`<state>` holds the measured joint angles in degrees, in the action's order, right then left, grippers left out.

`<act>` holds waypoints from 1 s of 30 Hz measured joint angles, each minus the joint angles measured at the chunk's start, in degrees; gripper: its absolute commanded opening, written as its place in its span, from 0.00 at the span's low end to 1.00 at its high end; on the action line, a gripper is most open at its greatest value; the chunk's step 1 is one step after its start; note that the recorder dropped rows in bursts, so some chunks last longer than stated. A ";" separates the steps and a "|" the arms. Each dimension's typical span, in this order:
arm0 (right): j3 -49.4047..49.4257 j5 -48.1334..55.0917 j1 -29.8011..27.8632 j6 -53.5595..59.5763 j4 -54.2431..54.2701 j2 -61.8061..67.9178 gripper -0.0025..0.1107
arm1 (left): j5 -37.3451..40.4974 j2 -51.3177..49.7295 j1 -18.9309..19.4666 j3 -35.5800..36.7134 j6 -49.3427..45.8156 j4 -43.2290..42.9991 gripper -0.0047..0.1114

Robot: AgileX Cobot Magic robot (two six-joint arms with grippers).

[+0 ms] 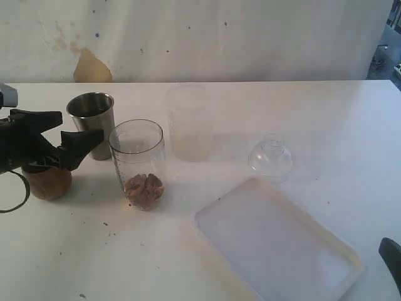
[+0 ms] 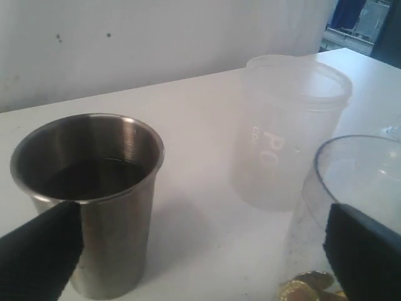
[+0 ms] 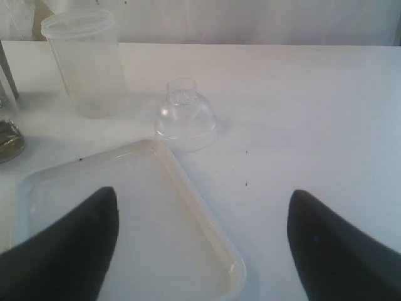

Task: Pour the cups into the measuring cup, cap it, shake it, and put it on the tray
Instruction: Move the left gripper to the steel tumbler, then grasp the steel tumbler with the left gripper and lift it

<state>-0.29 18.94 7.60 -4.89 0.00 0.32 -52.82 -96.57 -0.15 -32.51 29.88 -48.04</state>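
The clear measuring cup (image 1: 139, 164) stands upright with brown pieces (image 2: 310, 285) in its bottom. The steel tumbler (image 1: 93, 123) stands just left of it and holds dark liquid (image 2: 84, 179). The brown wooden cup (image 1: 47, 182) sits on the table under my left arm. My left gripper (image 1: 81, 124) is open and holds nothing. Its fingers (image 2: 37, 257) point toward the tumbler (image 2: 88, 188) and the measuring cup (image 2: 357, 182). The clear dome lid (image 1: 270, 158) lies beside the white tray (image 1: 276, 244). My right gripper (image 3: 203, 194) hangs open to the right of the tray.
A frosted whitish container (image 1: 188, 125) stands behind the measuring cup, also in the left wrist view (image 2: 291, 125) and the right wrist view (image 3: 84, 59). The dome lid (image 3: 185, 116) rests to the right of it, behind the tray. A wall runs along the table's far edge.
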 measured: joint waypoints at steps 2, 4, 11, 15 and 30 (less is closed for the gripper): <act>0.00 0.00 0.00 0.00 0.00 0.00 0.64 | 0.27 -1.44 0.00 -0.67 -0.58 1.72 0.94; 0.00 0.00 0.00 0.00 0.00 0.00 0.64 | 0.99 -2.76 0.00 -1.17 -2.69 4.00 0.94; 0.00 0.00 0.00 0.00 0.00 0.00 0.64 | 1.90 -8.13 0.00 -4.48 -8.17 8.84 0.94; 0.00 0.00 0.00 0.00 0.00 0.00 0.64 | 1.88 -10.74 0.00 -6.88 -8.89 8.84 0.94; 0.00 0.00 0.00 0.00 0.00 0.00 0.64 | 1.15 -17.14 0.00 -13.03 -7.92 8.65 0.94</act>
<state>-0.29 18.94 7.60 -4.89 0.00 0.32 -51.67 -113.71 -0.15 -45.53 21.96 -39.39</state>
